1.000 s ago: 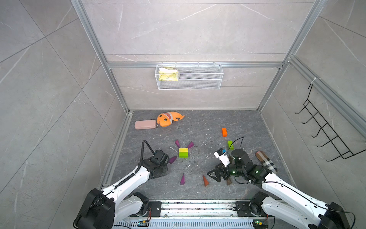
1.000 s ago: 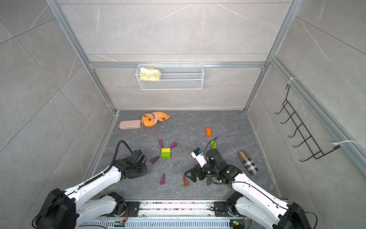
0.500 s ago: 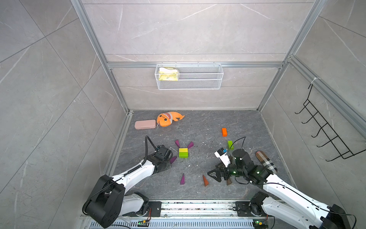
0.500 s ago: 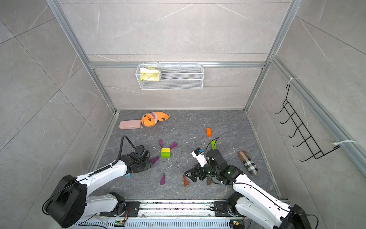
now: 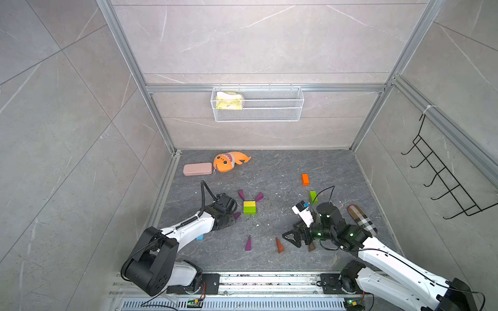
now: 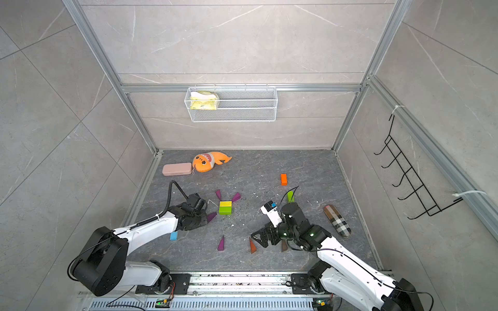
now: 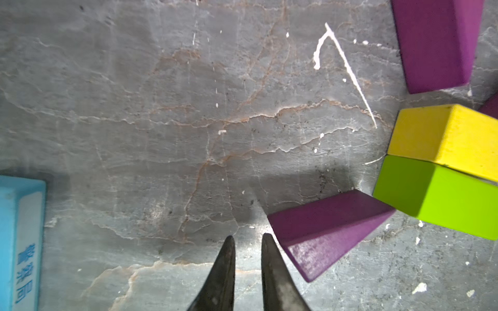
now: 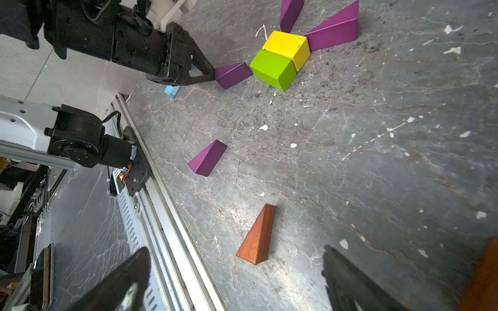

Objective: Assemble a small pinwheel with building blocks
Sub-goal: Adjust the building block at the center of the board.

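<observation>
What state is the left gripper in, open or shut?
Shut: the left gripper holds nothing, its fingers close together, beside a purple wedge.

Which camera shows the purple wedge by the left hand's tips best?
The left wrist view: the purple wedge lies close up and large, narrow end at the green brick, beside the shut left hand. The right wrist view shows it whole but smaller. In both top views it is only a small sliver.
</observation>
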